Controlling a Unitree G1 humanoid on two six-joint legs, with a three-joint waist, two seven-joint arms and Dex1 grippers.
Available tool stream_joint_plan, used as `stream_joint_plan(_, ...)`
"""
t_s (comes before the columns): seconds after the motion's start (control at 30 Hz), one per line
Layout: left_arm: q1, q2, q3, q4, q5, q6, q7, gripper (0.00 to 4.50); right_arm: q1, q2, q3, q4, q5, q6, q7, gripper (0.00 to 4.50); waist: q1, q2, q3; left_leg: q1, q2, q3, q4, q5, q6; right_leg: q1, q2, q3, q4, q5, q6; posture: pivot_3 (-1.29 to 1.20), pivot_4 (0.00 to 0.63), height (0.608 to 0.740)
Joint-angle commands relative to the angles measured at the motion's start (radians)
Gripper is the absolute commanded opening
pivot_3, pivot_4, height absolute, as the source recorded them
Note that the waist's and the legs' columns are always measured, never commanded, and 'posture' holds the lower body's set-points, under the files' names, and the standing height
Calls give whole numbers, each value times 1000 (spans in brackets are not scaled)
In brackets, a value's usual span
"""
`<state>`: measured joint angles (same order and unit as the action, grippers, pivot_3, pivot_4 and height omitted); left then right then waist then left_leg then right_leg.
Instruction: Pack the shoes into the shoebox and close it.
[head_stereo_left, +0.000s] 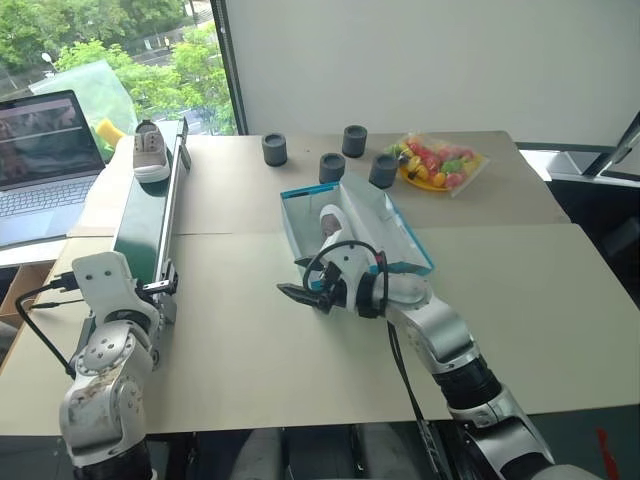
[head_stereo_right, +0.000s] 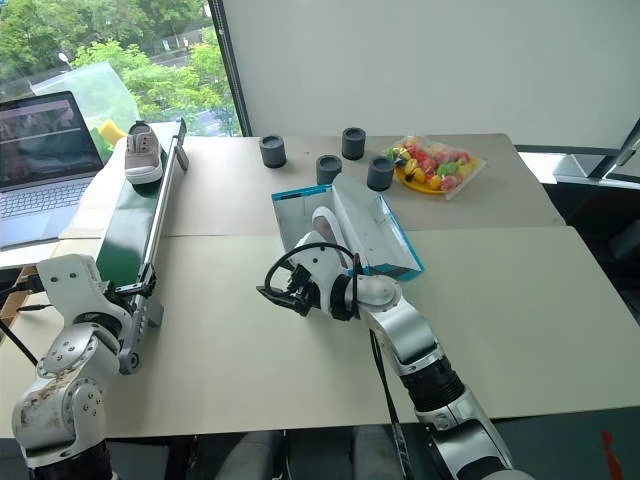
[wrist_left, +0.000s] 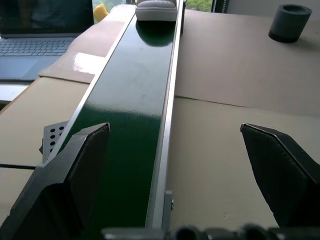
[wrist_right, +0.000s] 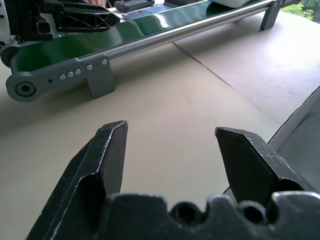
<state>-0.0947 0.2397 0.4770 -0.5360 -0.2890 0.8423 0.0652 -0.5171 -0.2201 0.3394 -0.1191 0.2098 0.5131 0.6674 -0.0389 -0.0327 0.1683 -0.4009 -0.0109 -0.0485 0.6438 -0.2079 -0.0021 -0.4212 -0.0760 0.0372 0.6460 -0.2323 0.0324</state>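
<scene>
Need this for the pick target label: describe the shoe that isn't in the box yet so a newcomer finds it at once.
Start at the long green conveyor running along the left side of the table, next to the laptop. At its far end, by the window, sits a grey slip-on shoe with a pale sole. The other shoe lies inside the open blue box; this one rests alone on the belt.

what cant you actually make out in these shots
- Shoe in the shoebox: the right gripper and its wrist cover most of it in the head views, so how it lies is unclear.
- Shoe on the conveyor: the left wrist view's edge cuts it off.
- Laptop: screen content too small to read.
- Bag of colourful items: too small to identify.
</scene>
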Motion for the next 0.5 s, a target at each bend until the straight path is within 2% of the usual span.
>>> stream_joint_plan(0.03,-54,19,66,-27,-27,76,29,4500,-5,8,-25,-28,10,8,-10,3418,0,0,0,0,0,0,0,0,0,0,0,0,0,0,0,0,150,740)
stream_joint_plan(0.33,-65,81,126,12,-35,157,11,4500,-9,37,-29,-34,19,32,-34,3418,-3,0,0,0,0,0,0,0,0,0,0,0,0,0,0,0,150,740)
stream_joint_plan(0.5,-48,78,122,13,-37,170,1,4500,8,30,-10,-56,16,35,-22,3418,-2,0,0,0,0,0,0,0,0,0,0,0,0,0,0,0,150,740)
